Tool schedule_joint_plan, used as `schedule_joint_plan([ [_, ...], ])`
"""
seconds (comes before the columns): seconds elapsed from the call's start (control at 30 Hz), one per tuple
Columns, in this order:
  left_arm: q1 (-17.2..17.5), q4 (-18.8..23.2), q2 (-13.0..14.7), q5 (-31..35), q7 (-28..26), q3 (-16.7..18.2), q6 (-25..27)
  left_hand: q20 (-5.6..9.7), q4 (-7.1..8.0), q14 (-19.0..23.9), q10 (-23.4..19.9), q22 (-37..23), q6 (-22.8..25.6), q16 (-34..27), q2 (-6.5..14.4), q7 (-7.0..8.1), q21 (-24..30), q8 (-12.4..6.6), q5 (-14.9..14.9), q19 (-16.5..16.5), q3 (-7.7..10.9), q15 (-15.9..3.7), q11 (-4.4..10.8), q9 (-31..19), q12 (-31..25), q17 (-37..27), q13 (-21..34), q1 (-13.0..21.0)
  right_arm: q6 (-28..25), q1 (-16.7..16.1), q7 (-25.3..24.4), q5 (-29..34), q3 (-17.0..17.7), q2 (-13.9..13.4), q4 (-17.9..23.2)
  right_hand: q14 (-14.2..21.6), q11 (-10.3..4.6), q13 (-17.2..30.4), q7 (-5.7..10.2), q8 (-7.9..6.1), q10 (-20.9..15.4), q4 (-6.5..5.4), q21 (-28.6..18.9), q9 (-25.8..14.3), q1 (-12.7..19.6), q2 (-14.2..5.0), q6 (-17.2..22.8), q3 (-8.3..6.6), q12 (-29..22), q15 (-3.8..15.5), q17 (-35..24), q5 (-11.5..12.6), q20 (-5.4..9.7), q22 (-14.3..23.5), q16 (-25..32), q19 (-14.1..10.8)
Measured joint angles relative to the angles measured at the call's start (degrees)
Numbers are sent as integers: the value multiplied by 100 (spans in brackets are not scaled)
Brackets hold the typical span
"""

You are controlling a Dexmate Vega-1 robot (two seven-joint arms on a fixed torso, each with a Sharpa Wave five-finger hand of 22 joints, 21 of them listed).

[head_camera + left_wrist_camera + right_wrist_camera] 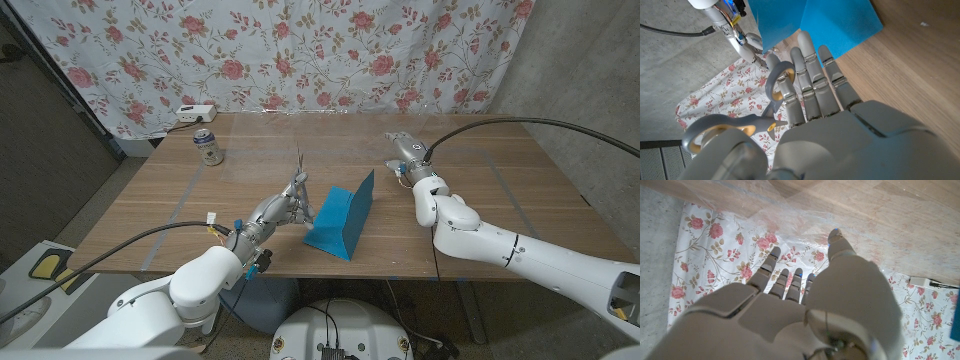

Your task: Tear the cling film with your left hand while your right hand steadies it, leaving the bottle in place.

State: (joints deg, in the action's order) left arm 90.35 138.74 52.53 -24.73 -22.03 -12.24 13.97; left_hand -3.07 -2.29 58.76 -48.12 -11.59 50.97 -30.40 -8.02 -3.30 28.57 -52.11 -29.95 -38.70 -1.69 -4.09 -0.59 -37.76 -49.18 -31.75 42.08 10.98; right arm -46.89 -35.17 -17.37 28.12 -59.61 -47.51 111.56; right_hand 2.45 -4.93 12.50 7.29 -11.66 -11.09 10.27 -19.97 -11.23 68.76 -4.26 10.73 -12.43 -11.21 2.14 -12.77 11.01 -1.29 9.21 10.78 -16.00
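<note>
Left robot hand (290,203) around one pair of scissors (747,117)

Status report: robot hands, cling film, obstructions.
Left robot hand holds scissors. Right robot hand open at cling film. Blue folded sheet between them. Can far left.

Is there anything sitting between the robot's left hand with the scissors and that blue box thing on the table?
Nothing visible stands between them. The left hand, holding scissors, is right beside the blue box, with only bare table around. The can stands far off near the back left edge.
</note>
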Motion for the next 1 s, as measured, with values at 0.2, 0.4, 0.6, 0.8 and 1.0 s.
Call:
schedule_joint_plan([
  [0.2,-22,8,-1,-7,-13,-16,31,0,0,0,0,0,0,-33,-1,0,0,1,0,0,0,0,0,-5,0,0,-6,1,-67,194,199,313,-269,34,-135,-123,-10,-28,3,0,173,8,97,0,92,2,-3,-39,22,-21,26,0,66,0,0,95],
  [0.4,-23,13,-3,-2,-46,-26,49,0,0,0,0,0,0,-33,-24,0,0,11,0,0,0,0,0,-9,1,6,-10,23,-133,404,428,578,-557,84,-296,-240,10,-29,39,29,254,-24,201,0,110,19,-84,-71,22,-33,26,0,57,0,0,185],
  [0.6,-23,16,-3,12,-67,-29,58,0,0,0,0,0,0,-33,-24,0,0,16,0,0,0,0,0,-9,5,0,1,23,-164,614,541,690,-842,122,-435,-338,16,-29,61,29,310,-40,280,-12,146,33,-106,-86,22,-33,26,-21,26,0,0,276],
  [0.8,-11,21,-3,20,-70,-35,59,0,0,0,-32,0,0,-33,-23,0,-40,27,-39,1,0,0,-32,-37,6,8,0,23,-307,836,1085,1175,-1155,152,-555,-434,0,-29,80,29,368,-14,384,-12,301,-26,-125,-175,22,-21,25,-16,17,0,1,329],
  [1.0,9,21,-1,23,-71,-36,54,0,0,0,-32,1,0,-33,-23,0,-40,30,-39,1,0,0,-32,-44,10,17,1,23,-345,975,1290,1306,-1337,162,-622,-602,-43,-28,154,29,412,-2,537,-11,583,-219,-51,-442,22,-11,-14,298,55,-1,4,411],
])
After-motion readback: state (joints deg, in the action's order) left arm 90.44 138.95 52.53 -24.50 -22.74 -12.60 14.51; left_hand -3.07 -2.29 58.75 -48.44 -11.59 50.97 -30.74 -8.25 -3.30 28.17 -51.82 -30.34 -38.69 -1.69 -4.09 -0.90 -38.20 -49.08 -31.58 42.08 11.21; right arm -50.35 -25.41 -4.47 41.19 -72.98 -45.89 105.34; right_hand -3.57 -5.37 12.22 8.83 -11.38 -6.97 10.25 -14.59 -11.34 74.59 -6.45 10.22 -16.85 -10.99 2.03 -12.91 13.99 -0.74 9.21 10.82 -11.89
